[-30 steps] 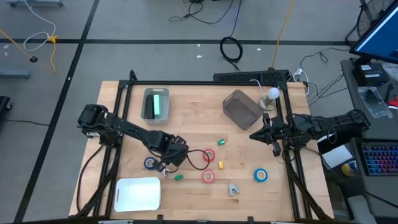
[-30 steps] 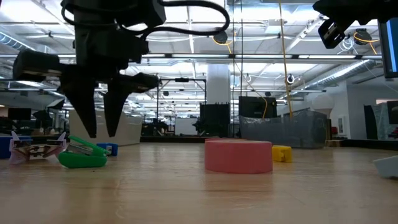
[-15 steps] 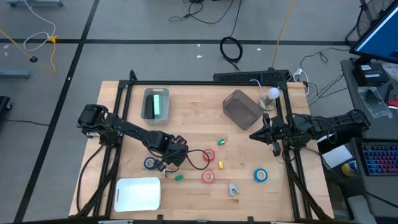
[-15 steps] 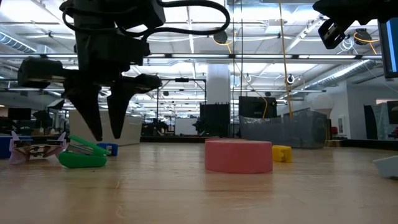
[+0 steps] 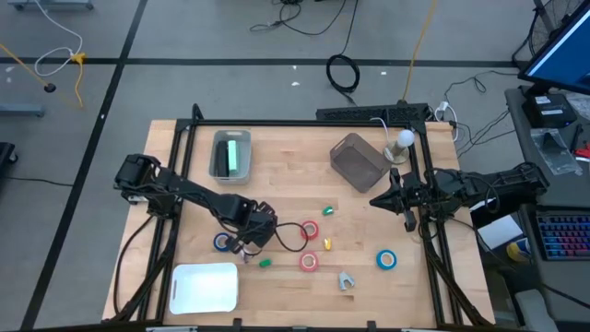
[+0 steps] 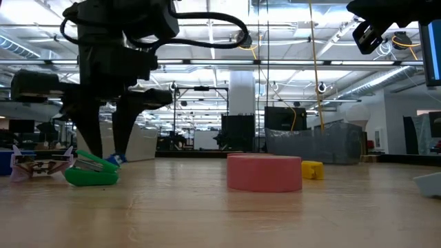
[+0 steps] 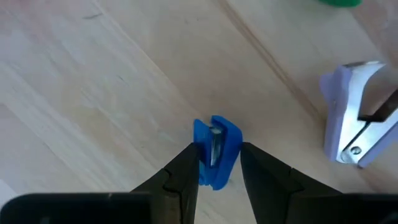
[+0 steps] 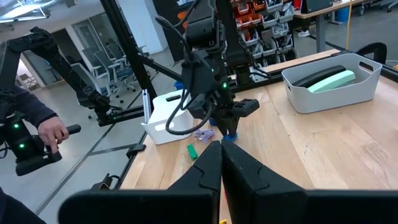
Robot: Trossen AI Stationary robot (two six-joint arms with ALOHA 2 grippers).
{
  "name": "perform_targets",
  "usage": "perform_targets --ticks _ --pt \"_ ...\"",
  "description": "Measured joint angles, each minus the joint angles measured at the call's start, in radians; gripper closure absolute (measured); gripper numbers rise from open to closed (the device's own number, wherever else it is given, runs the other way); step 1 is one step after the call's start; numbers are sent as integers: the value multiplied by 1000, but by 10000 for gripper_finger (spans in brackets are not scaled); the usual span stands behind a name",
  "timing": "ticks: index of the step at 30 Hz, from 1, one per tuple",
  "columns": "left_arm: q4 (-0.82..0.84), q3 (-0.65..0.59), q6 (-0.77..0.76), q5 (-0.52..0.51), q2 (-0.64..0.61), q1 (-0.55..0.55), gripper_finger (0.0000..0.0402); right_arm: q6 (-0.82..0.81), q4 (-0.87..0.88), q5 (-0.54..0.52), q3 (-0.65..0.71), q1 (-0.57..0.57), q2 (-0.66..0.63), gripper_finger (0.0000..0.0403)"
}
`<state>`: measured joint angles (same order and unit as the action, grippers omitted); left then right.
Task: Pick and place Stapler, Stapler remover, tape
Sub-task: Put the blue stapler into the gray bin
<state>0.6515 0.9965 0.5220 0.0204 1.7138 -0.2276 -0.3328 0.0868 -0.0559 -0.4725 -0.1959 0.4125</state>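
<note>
where no writing reads, left end effector astride blue item, ungripped, right end effector clenched

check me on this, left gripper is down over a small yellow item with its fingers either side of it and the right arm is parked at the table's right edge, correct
Not quite: the small item between the left gripper fingers is blue, not yellow, as the left wrist view shows. The fingers do stand on either side of it, open around it. The rest holds: in the high view the right gripper waits at the table's right edge, shut.
</note>
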Motion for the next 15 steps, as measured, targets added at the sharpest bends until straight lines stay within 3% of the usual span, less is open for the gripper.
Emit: perform_targets --ticks 15 --pt "-24 -5 8 5 1 42 282 -1 0 -29 0 0 0 399"
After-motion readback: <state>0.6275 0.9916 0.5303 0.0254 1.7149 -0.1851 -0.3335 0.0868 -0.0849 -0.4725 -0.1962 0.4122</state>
